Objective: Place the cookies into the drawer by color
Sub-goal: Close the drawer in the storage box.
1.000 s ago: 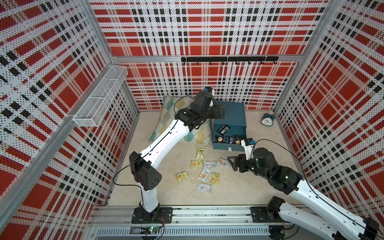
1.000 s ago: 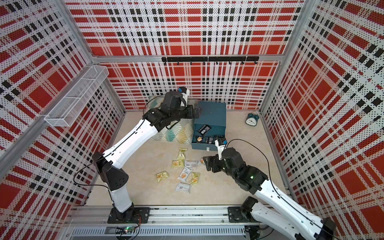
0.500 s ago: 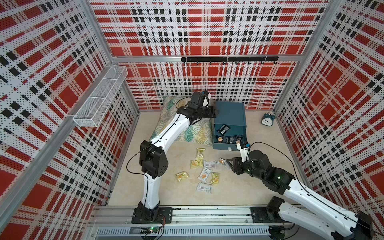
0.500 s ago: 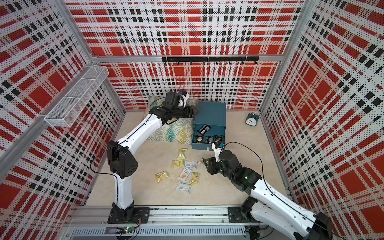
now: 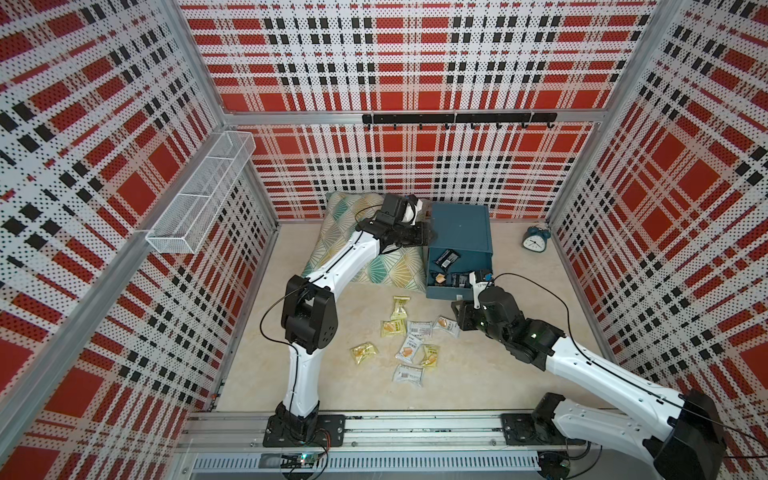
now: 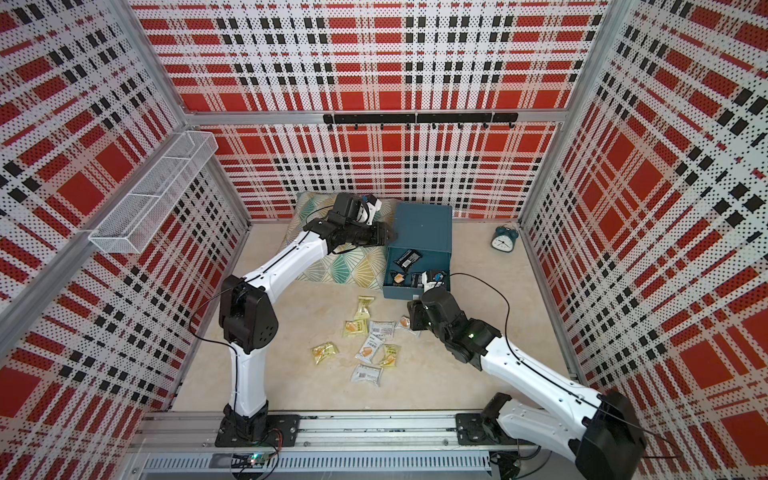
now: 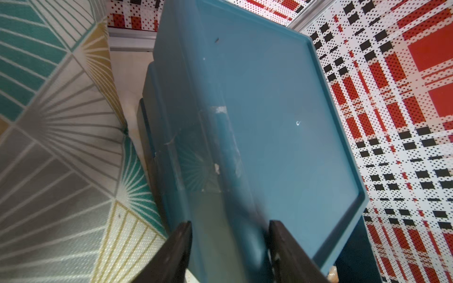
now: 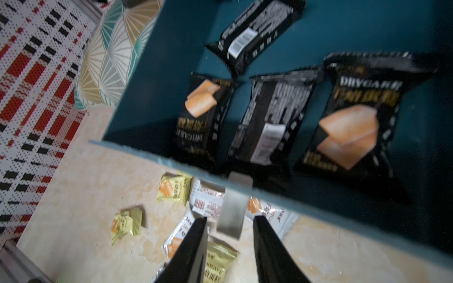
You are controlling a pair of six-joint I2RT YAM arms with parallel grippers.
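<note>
By the back wall, both top views show the drawer [image 5: 459,230] [image 6: 422,228], black cookies [image 5: 446,258] in its open tray, other cookies [image 5: 420,330] on the floor [image 5: 357,399]. Left wrist view: left gripper [image 7: 229,224] straddles its top edge; whether it clamps, I cannot tell. Right wrist view: right gripper [image 8: 230,220] stands apart around the white handle [image 8: 232,203].

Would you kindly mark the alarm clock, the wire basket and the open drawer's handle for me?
alarm clock [image 5: 533,243], in a top view, on its dial.
wire basket [image 5: 199,197], in a top view, on its mesh side.
drawer handle [image 8: 234,205], right wrist view, on its pale face.
</note>
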